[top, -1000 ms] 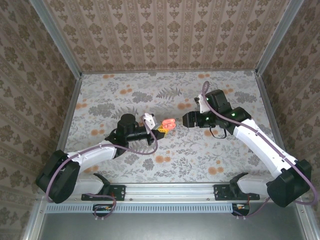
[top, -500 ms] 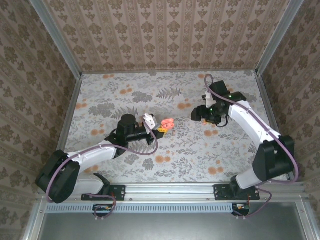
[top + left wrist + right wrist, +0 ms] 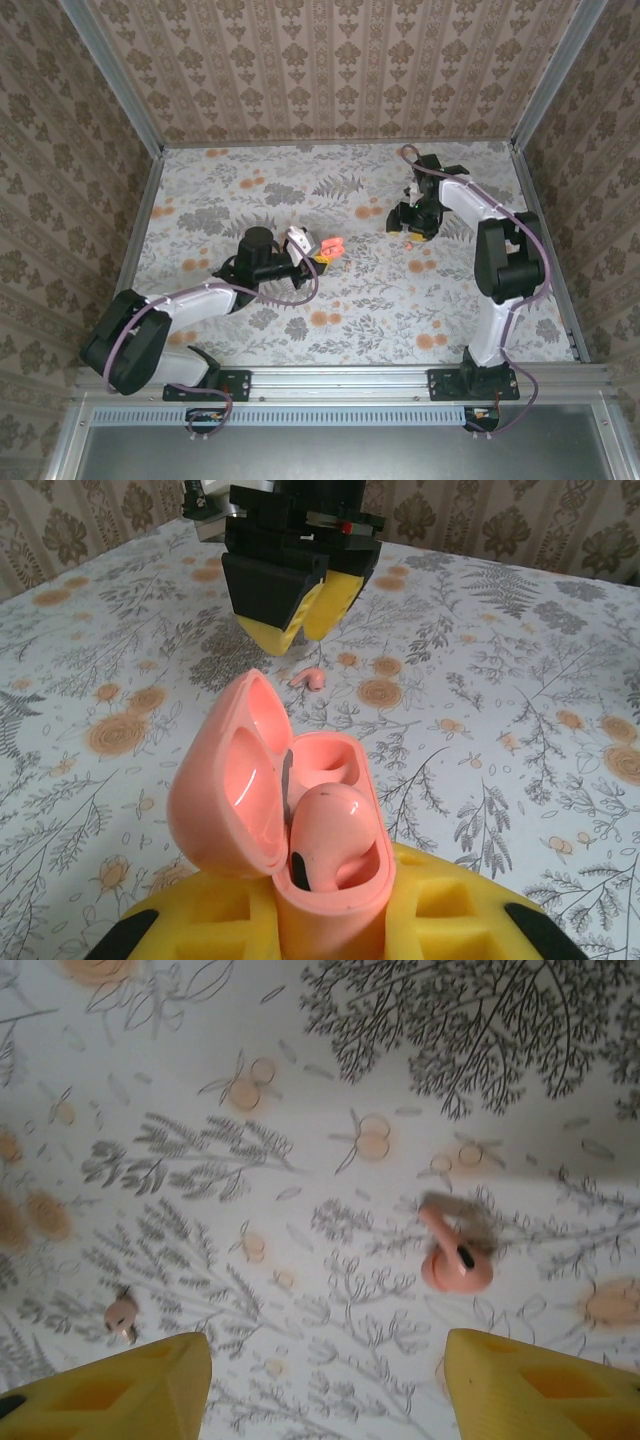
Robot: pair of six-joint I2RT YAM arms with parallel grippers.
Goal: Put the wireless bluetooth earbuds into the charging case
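At the near side, left end effector (image 3: 322, 256): clamped on the charging case (image 3: 300, 810), held upright and open.
Inside the case, first earbud (image 3: 335, 830): seated; the place beside it looks vacant.
Farther out, second earbud (image 3: 455, 1260): lying on the worktop (image 3: 300, 190), well apart from the case.
Above it, right end effector (image 3: 325, 1380): fingers apart, empty.
Progress: about half done; the loose earbud is yet to be picked up and inserted.
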